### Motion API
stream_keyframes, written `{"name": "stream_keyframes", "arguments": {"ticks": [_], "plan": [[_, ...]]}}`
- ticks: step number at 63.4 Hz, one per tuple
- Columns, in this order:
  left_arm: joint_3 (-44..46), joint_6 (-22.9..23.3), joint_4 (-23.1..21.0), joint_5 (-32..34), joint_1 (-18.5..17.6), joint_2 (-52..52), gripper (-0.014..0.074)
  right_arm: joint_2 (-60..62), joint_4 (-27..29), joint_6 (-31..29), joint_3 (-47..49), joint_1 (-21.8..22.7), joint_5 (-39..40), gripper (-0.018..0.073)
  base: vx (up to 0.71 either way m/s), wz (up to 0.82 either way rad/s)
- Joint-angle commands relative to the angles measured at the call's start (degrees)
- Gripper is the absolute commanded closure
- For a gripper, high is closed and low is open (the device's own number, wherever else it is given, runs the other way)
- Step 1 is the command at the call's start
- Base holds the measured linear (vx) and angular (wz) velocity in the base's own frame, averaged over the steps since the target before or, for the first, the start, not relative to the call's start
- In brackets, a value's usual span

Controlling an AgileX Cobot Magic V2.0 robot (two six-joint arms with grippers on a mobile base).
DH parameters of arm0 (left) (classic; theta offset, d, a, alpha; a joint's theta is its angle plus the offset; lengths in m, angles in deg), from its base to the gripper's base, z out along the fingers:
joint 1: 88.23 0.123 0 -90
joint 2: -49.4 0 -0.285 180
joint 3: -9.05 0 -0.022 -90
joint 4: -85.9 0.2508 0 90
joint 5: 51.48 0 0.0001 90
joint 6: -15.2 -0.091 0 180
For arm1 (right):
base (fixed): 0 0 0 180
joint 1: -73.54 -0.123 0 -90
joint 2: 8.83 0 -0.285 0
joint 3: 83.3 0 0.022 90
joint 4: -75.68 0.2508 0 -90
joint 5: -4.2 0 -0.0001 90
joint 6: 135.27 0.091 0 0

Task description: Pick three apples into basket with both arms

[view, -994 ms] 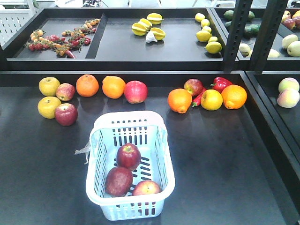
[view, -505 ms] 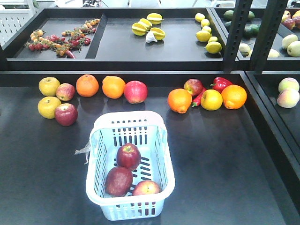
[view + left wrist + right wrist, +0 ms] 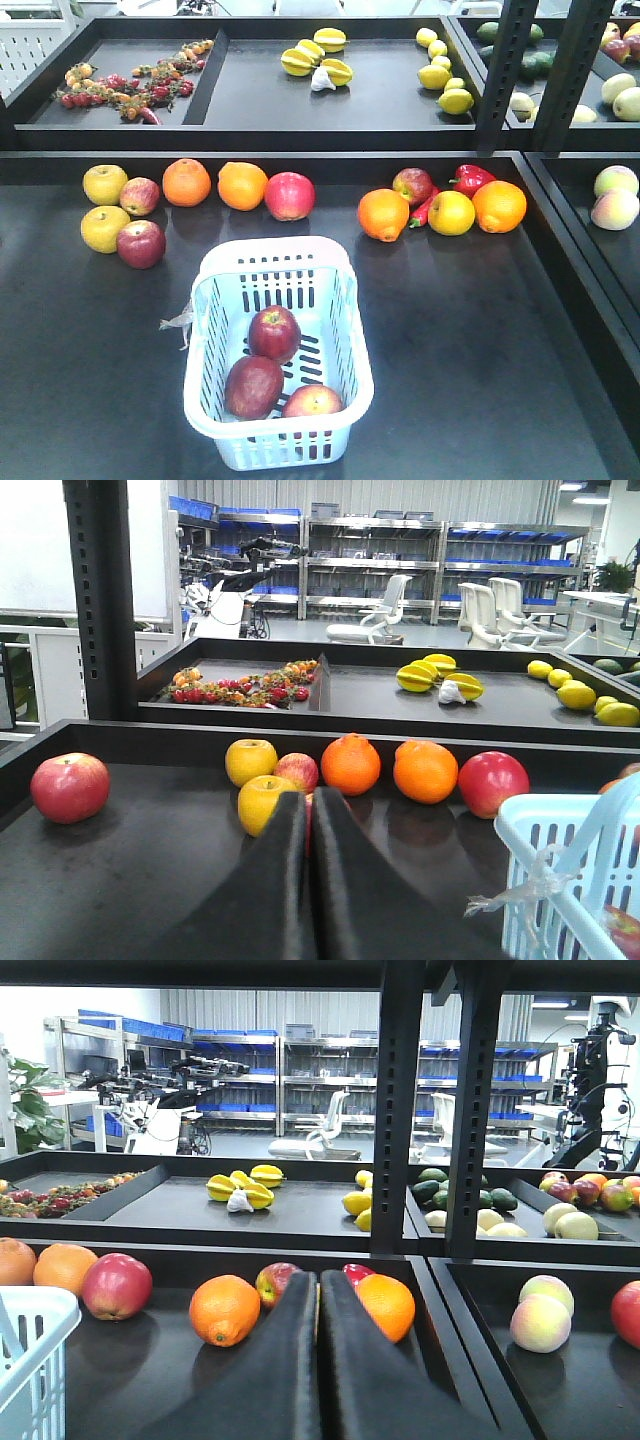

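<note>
Apples [image 3: 275, 333], three, lie in the basket [image 3: 345, 330] at lower centre; we see both pincers, left [image 3: 309, 810] and right [image 3: 319, 1295], pressed together, holding nothing, apart from it.

The left gripper [image 3: 309, 810], a pair of long black tapering fingers seen from its own wrist camera, is sitting with its two fingers pressed together, only a thin seam showing between them, nothing caught in that seam. It is pointing forward and level, low in the view. The right gripper [image 3: 319, 1290], the same black tapered pair, is likewise resting with its fingers drawn tight against each other and gripping nothing, aiming straight ahead. Both finger pairs are widening toward the bottom edge of their views. In the front-facing view, neither arm nor gripper is showing anywhere.
</note>
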Motion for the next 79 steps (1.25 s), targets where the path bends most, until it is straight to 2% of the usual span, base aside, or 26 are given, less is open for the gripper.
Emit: {"name": "stream_keyframes", "arguments": {"ticks": [1,79], "plan": [[-1.3,0.4,-0.5,4.5,0.1,-0.8,0.0603,0.6,-0.5,0.1,-0.9,-0.1,4.3,0.0568,0.00,0.00],[-1.3,0.4,-0.5,4.5,0.1,-0.8,0.0603,0.6,-0.5,0.1,-0.9,-0.1,4.3,0.0568,0.00,0.00]]}}
